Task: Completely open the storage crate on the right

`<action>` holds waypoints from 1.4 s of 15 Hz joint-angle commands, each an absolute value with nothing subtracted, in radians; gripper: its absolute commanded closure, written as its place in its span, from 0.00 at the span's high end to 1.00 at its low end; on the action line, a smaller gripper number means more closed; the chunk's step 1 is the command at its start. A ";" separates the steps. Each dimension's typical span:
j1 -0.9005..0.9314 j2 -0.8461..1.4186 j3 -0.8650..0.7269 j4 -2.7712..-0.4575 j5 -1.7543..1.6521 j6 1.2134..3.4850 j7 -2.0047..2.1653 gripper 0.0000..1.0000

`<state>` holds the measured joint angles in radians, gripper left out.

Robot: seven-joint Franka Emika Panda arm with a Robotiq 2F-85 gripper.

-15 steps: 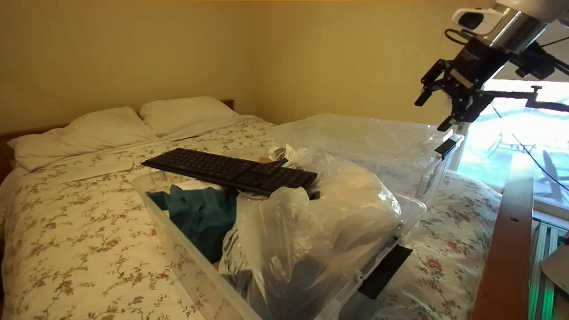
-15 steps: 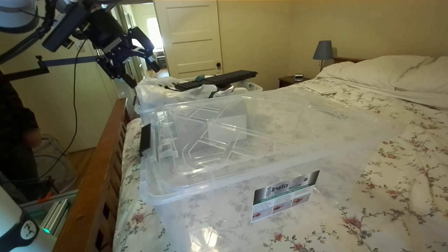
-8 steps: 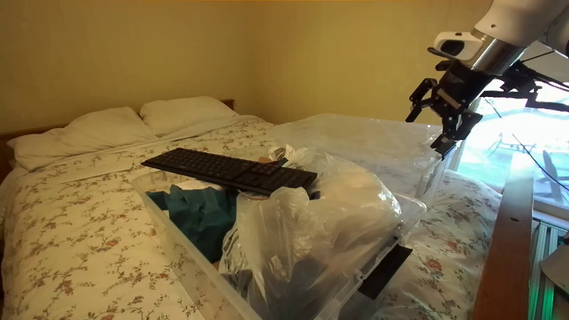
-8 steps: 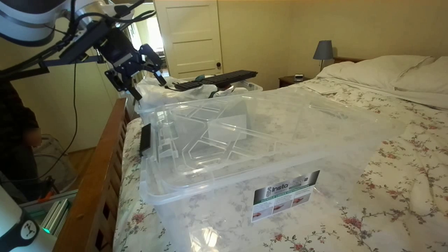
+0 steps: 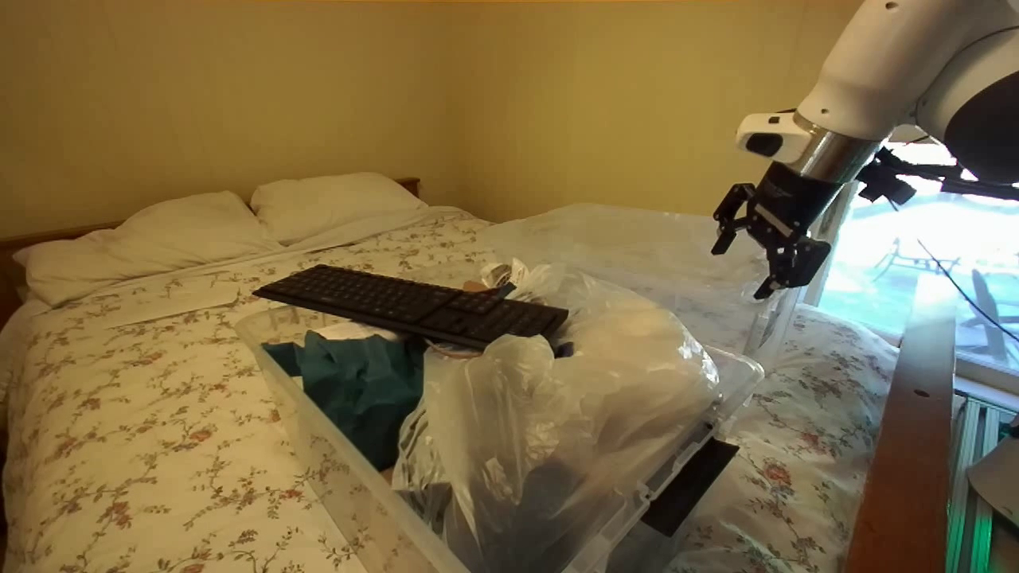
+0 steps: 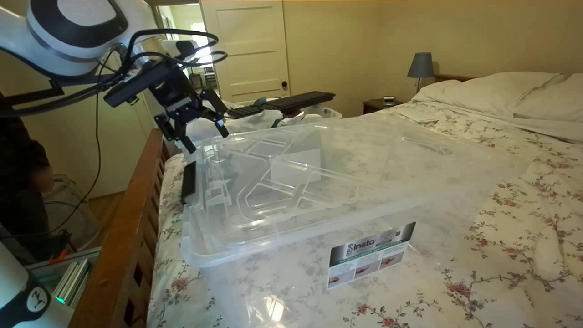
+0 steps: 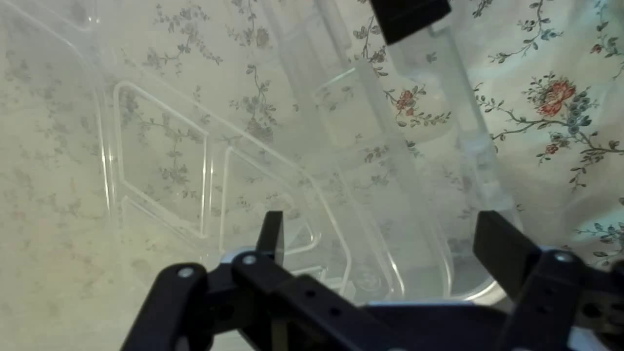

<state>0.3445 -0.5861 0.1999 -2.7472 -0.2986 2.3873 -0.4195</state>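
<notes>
In an exterior view we have the lidded storage crate (image 6: 291, 264) nearest us, standing on the floral bedspread (image 6: 524, 255), its clear lid (image 6: 328, 196) lying over the top and the flowers showing through the plastic. We read "Insta" on its label (image 6: 371, 255), though the print below is too small to make out. A pale rectangle (image 6: 296, 166) shows through the lid — whether it sits inside or on the far wall, we cannot tell. The gripper (image 6: 208, 140) hangs at the lid's far corner, near the black latch (image 6: 189, 182), its fingers spread wide; we cannot tell whether a fingertip touches the plastic. Just beside stands the open crate (image 5: 334, 469), heaped with a bulging plastic bag (image 5: 573, 382) and a teal cloth (image 5: 362, 390), a black keyboard (image 5: 406, 306) lying across the top. The bag hides most of what is beneath it and part of the lidded crate behind, while the lower frame edge cuts off the open crate's near end. There the gripper covers the latch; in the wrist view we see it only partly — cropped at the top. A person (image 6: 18, 155) in dark clothing is cut off at the side.
</notes>
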 commanded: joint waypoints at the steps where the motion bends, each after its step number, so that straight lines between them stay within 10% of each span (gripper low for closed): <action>1: 0.353 -0.580 0.188 -2.745 -0.298 2.408 -0.420 1.00; 21: 0.309 -0.596 0.101 -2.745 -0.289 2.423 -0.465 1.00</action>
<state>0.3175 -0.5843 0.1185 -2.7452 -0.2972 2.4336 -0.4511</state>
